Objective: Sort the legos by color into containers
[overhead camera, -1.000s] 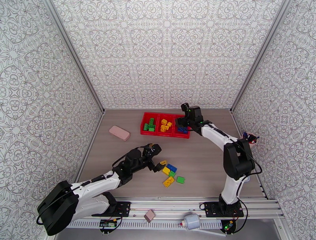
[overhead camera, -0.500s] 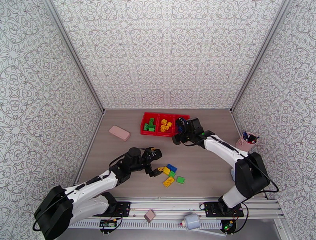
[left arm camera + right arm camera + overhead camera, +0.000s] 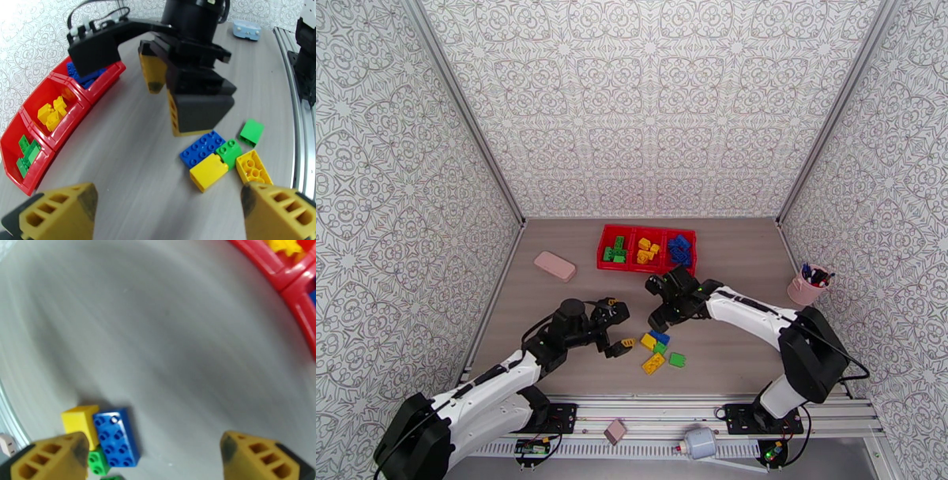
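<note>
Five loose legos lie bunched on the table, at 6 o'clock from the red tray in the overhead view. The blue brick forms the bunch's 12 o'clock edge. It touches a yellow brick at its 9 o'clock and a small green brick at its 6. A second yellow brick sits at the 6 o'clock end, and a green brick lies slightly apart at 4 o'clock.

The right gripper hangs just at 12 o'clock of the blue brick with its fingers spread wide and nothing between them. From its wrist, the blue brick lies close to the finger at 7 o'clock, and bare table fills most of the gap.

The left gripper is at 9 o'clock of the bunch, fingers as wide as they go and empty. One tip is just beside the yellow brick.

In the tray, green bricks fill the 9 o'clock compartment, yellow ones the middle and blue ones the 3 o'clock compartment.

Farther out, a pink block lies at 9 o'clock of the tray and a pink pen cup at 4 o'clock.
</note>
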